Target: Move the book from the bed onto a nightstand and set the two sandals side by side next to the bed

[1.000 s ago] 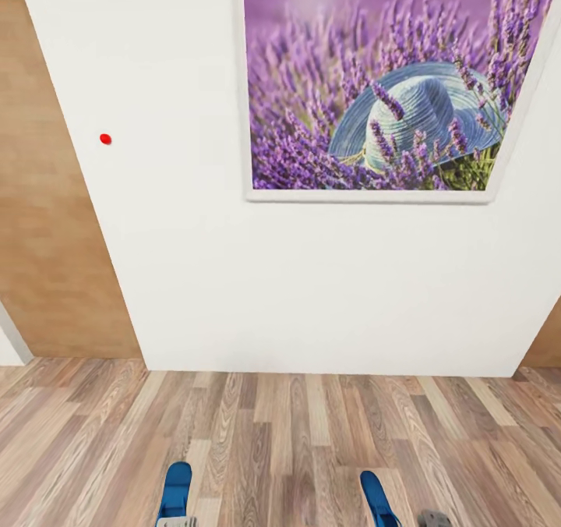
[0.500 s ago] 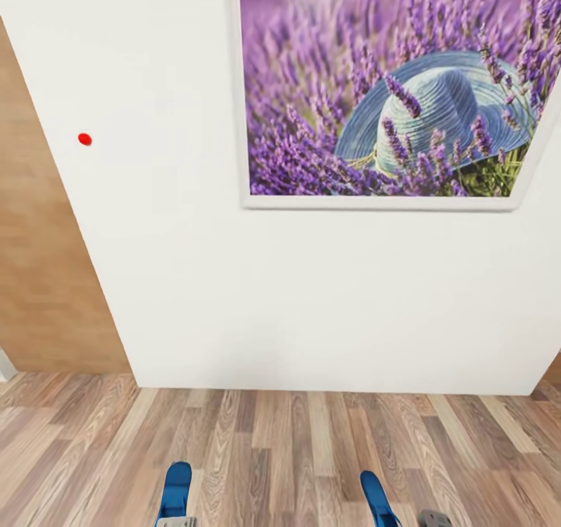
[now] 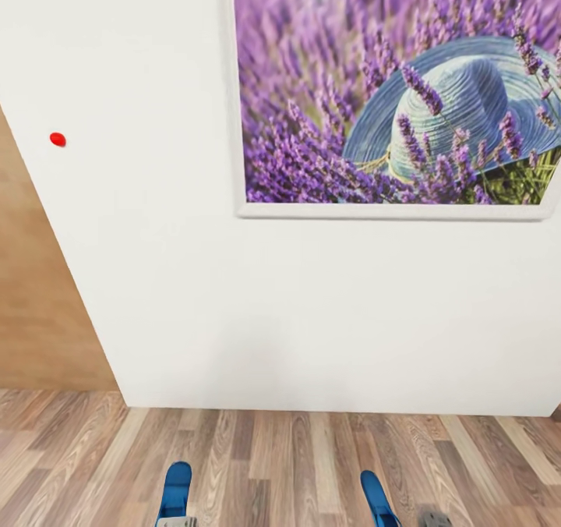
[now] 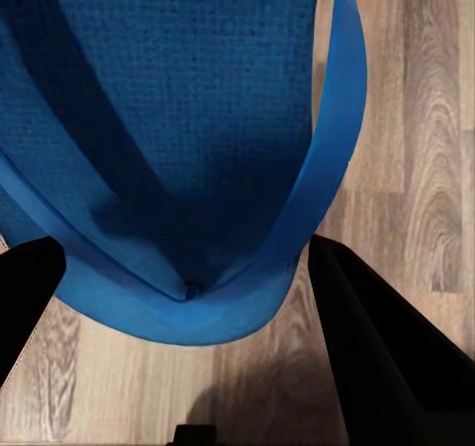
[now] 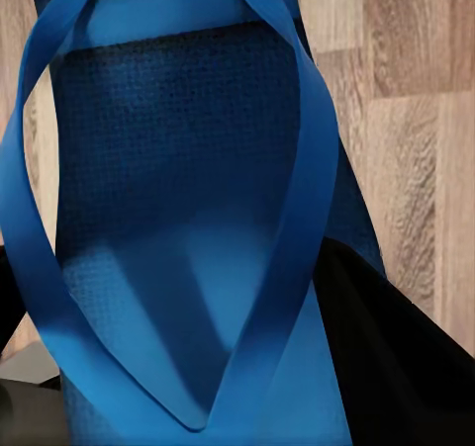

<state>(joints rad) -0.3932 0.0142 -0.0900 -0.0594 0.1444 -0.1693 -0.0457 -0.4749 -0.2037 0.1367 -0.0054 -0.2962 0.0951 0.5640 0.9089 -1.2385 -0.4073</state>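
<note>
Each pincer is clamped on a blue sandal, left pincer (image 4: 188, 298) on one sandal (image 3: 175, 490), right pincer (image 5: 198, 387) on the other (image 3: 379, 497), above the plank floor (image 3: 296, 457) before a white wall (image 3: 234, 316) with a lavender picture (image 3: 389, 90).

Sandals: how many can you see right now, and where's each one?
2. One sandal shows at the head view's lower left, at the left gripper; the other sandal shows at lower right, at the right gripper. Both hang above the wood floor.

Both arms reach low and forward, the left gripper (image 4: 183, 298) and right gripper (image 5: 198, 367) each clamping a bright-blue rubber flip-flop sandal (image 4: 178, 139).
</note>
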